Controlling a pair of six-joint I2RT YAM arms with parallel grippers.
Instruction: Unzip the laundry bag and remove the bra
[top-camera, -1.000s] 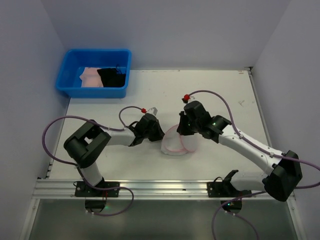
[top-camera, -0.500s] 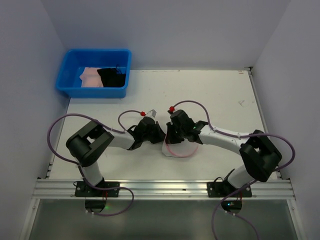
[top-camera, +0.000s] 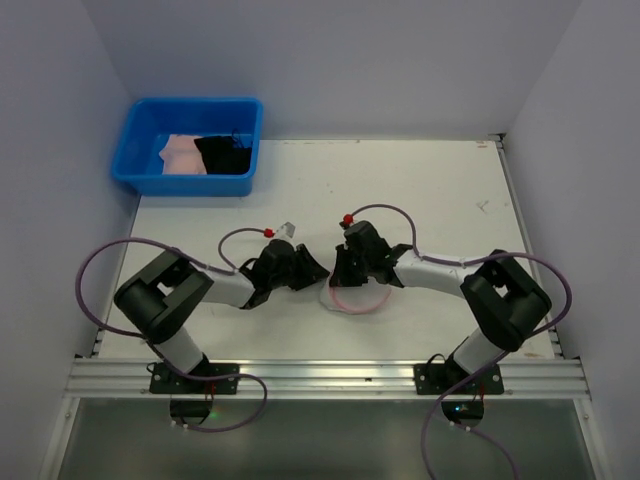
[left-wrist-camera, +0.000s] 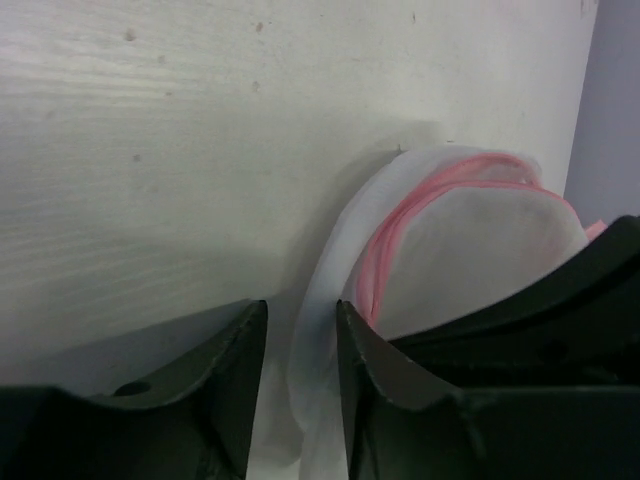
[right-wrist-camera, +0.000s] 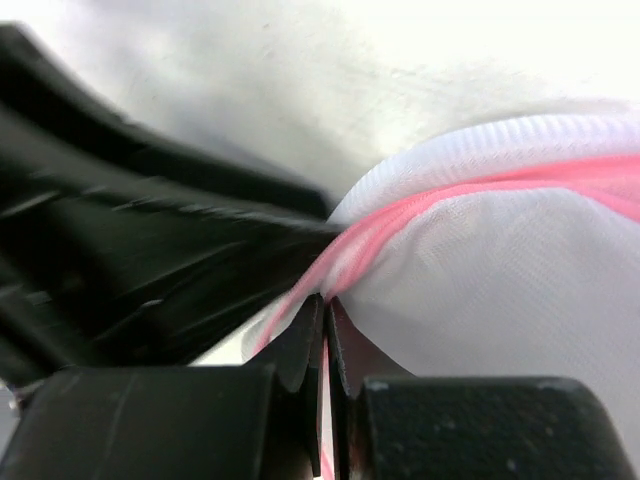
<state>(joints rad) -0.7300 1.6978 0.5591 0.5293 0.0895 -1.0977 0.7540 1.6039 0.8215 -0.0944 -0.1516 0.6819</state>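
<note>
On the table (top-camera: 440, 180), the laundry bag (top-camera: 354, 298) is pinched by the right gripper (right-wrist-camera: 325, 306); the left gripper (left-wrist-camera: 300, 322) is seen parted.

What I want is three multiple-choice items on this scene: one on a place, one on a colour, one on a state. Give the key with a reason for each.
1. Where on the table does the blue tub stand? A: near right corner. B: far left corner. C: middle of the near edge.
2. What colour is the zipper rim of the laundry bag? A: green. B: yellow. C: pink.
3. How does the right pincer stand? A: shut on the laundry bag's rim. B: wide open over the tub. C: out of every view.

Key: 1 B, the top view shows the tub at the far left corner. 2 C, both wrist views show a pink band edging the white mesh. 3 A, the right wrist view shows its fingers pressed together on that pink band.
</note>
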